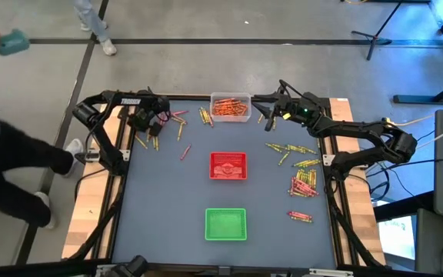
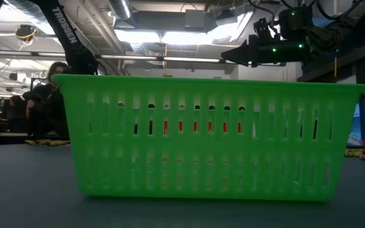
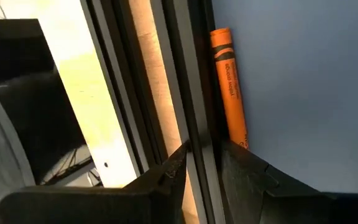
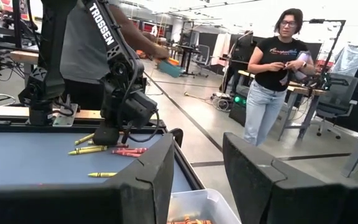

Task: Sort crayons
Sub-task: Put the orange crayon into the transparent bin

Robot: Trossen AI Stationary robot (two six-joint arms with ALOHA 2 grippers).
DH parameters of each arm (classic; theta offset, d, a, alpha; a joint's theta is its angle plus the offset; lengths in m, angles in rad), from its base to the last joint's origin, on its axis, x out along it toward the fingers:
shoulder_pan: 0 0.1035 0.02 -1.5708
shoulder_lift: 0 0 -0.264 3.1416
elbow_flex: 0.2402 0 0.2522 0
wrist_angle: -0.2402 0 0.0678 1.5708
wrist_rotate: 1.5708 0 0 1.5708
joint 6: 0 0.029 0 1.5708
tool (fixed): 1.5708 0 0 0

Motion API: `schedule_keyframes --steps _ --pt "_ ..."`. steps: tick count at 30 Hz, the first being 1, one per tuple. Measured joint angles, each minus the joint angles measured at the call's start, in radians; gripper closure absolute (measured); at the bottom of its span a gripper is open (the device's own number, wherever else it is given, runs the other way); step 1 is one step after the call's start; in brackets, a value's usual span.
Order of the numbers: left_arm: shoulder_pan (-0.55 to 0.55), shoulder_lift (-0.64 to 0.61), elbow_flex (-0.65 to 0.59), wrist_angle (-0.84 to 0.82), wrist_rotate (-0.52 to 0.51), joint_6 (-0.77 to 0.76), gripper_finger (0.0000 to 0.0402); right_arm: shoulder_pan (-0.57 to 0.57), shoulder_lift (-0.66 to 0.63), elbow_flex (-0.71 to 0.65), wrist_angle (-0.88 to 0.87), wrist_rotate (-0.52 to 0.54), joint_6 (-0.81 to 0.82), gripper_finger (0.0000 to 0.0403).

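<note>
The left pincer (image 1: 139,121) stood at the table's (image 1: 168,200) 11 o'clock corner, its fingers narrow and apart, with an orange crayon (image 3: 229,87) just beyond the tips along the table edge; its black label print was too small to read. The left arm carried white "TROSSEN" lettering (image 4: 101,25). The right pincer (image 1: 271,108) hung near 1 o'clock beside the clear tray (image 1: 230,108) of orange crayons, fingers apart and holding nothing. Loose crayons (image 1: 302,183) lay scattered around 3 o'clock. The red tray (image 1: 228,166) sat at centre, and the green tray (image 1: 226,224) at 6 o'clock.
</note>
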Motion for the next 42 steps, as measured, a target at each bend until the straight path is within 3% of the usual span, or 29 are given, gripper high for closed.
schedule_keyframes --steps 5,11,30,42 --pt "-0.042 -0.045 -0.006 -0.034 0.077 0.013 0.0319 0.000 0.000 0.000 -0.001 -0.001 0.000 0.0265" --pt "-0.082 -0.100 0.018 -0.032 0.073 -0.006 0.0319 0.000 0.000 0.000 -0.001 -0.001 0.000 0.0265" --pt "-0.029 -0.096 -0.019 0.067 0.040 -0.044 0.0319 0.000 0.000 0.000 -0.004 -0.006 0.000 0.0265" --pt "-0.026 -0.098 -0.038 0.101 0.102 0.019 0.0319 0.000 0.000 0.000 -0.003 -0.009 0.000 0.0265"
